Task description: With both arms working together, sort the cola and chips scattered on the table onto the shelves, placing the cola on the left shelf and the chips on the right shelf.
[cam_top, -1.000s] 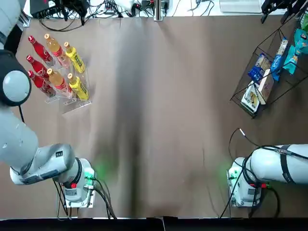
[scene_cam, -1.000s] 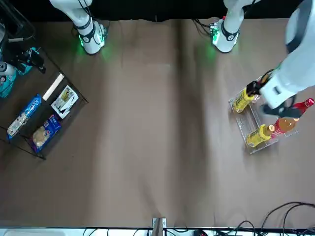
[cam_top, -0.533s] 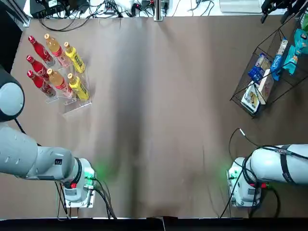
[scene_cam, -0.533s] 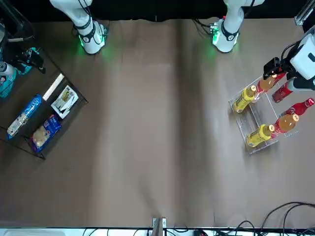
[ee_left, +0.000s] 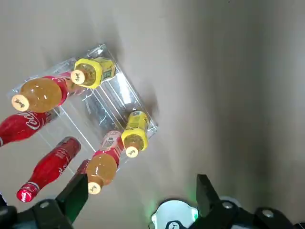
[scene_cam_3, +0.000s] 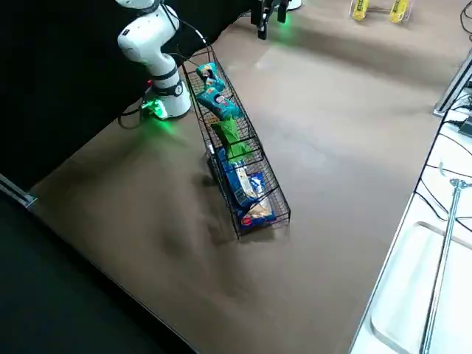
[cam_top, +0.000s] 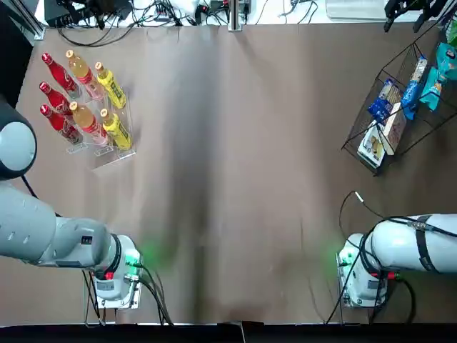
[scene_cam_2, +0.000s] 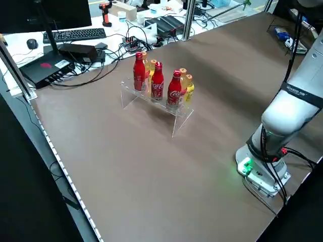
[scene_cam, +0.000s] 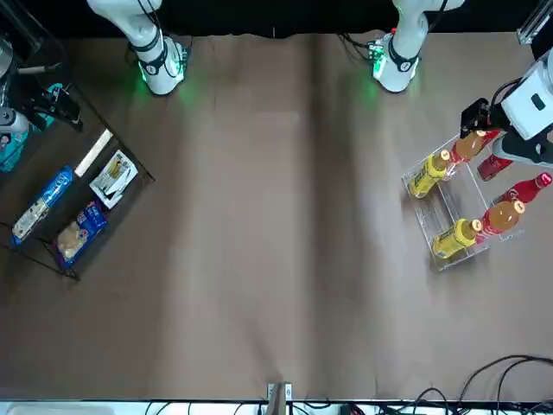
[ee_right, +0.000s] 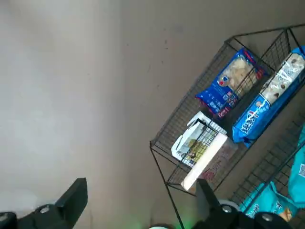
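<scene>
You are looking at a brown worktop (cam_top: 235,179) with nothing lying loose on its middle. The two arms are sitting at its near edge, the left arm (cam_top: 50,239) rising from its base at about 7 o'clock in the top view and the right arm (cam_top: 410,243) from about 5 o'clock.

The right shelf (cam_top: 371,128), the dark wire basket, is standing at about 2 o'clock in the top view. It is holding the chips: in the right side view you are seeing two teal-blue bags (scene_cam_3: 214,92) at the end nearest the right arm's base and the green bag (scene_cam_3: 232,140) just beside them, with larger blue and white packets (scene_cam_3: 243,184) filling the other end.

The left shelf (cam_top: 107,153), the clear acrylic rack, is standing at about 10 o'clock. The three cola bottles (cam_top: 57,96) are standing upright in its outer row, with orange bottles (cam_top: 84,96) in the middle row and yellow bottles (cam_top: 113,107) in the inner row.

The left gripper (ee_left: 140,202) is hanging high above the left shelf, fingers spread wide and holding nothing. The right gripper (ee_right: 143,202) is hanging above the worktop beside the right shelf, likewise spread wide and empty.
</scene>
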{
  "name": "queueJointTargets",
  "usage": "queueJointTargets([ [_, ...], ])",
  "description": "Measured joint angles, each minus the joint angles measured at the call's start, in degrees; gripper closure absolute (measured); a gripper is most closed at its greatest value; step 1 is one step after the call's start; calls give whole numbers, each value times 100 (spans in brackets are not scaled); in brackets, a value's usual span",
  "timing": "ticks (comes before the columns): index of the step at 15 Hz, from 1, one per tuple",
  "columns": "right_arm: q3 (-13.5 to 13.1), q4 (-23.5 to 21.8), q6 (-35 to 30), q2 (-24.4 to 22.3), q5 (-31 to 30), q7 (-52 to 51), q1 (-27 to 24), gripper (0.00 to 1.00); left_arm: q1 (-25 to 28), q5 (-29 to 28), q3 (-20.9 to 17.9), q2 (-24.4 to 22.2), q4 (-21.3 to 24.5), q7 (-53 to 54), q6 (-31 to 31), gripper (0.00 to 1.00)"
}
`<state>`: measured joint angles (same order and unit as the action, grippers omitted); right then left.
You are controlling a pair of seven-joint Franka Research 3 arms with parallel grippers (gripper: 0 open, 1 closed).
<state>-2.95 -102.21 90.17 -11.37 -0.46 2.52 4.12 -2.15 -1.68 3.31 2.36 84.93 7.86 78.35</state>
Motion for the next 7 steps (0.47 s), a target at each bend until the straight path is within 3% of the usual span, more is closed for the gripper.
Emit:
queueJointTargets([
  [7,3,17,129,-1,0,-73,105,0,-3,-71,-28,35,2,-591,313,0],
])
